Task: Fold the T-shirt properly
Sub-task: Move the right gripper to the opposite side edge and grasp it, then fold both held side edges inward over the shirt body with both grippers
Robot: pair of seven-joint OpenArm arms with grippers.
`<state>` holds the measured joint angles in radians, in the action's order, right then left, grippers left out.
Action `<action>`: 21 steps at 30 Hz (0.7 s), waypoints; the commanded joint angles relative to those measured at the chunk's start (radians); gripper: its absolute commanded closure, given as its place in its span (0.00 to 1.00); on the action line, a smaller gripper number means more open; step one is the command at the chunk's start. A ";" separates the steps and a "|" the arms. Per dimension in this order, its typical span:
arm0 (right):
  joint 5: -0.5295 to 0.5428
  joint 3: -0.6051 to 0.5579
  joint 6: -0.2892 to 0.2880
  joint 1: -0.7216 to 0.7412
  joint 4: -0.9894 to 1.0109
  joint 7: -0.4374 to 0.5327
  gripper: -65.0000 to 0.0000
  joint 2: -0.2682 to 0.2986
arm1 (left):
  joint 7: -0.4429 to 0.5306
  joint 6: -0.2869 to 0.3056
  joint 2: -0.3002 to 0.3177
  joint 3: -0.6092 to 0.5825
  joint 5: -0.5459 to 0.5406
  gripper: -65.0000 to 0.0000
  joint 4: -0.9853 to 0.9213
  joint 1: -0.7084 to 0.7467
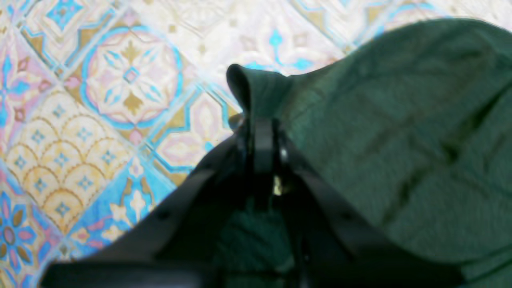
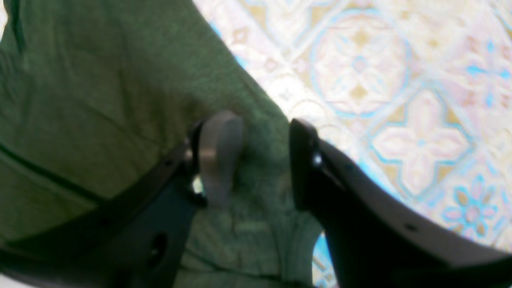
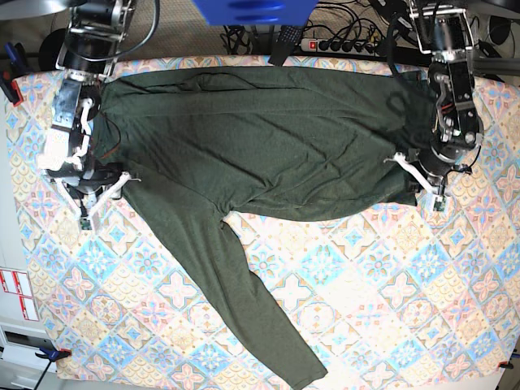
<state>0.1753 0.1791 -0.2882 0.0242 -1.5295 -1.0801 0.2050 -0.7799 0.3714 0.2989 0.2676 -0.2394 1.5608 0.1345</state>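
Grasp step: left gripper (image 1: 262, 120) is pinched shut on a shirt (image 3: 268, 146) edge; right gripper (image 2: 256, 160) straddles the opposite edge, jaws apart, not gripping. Shirt lies spread across the table (image 3: 390, 309), one sleeve trailing toward the near edge. Next likely needs the right jaws closing, then both lifting together.

Bright even overhead light, soft shadows, base view sharp, both wrist views blurred, tile pattern washed out
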 commanded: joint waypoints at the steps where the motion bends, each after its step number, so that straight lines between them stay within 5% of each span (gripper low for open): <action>1: 0.003 -0.013 -0.004 0.035 0.014 0.030 0.64 0.021 | 0.014 -0.001 0.012 0.005 -0.004 1.00 0.036 0.015; 7: 0.002 -0.131 -0.004 0.102 0.177 0.130 0.64 0.083 | 0.014 -0.001 0.012 0.005 -0.004 1.00 0.086 0.066; 21: 0.002 -0.203 -0.007 0.178 0.393 0.231 0.63 0.087 | 0.014 -0.001 0.047 0.006 -0.140 1.00 0.082 0.095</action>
<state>0.1722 -0.0269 -0.2920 0.1829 -1.1236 -0.8581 0.2810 -0.7845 0.3683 0.3328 0.2699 -0.3683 1.6276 0.2352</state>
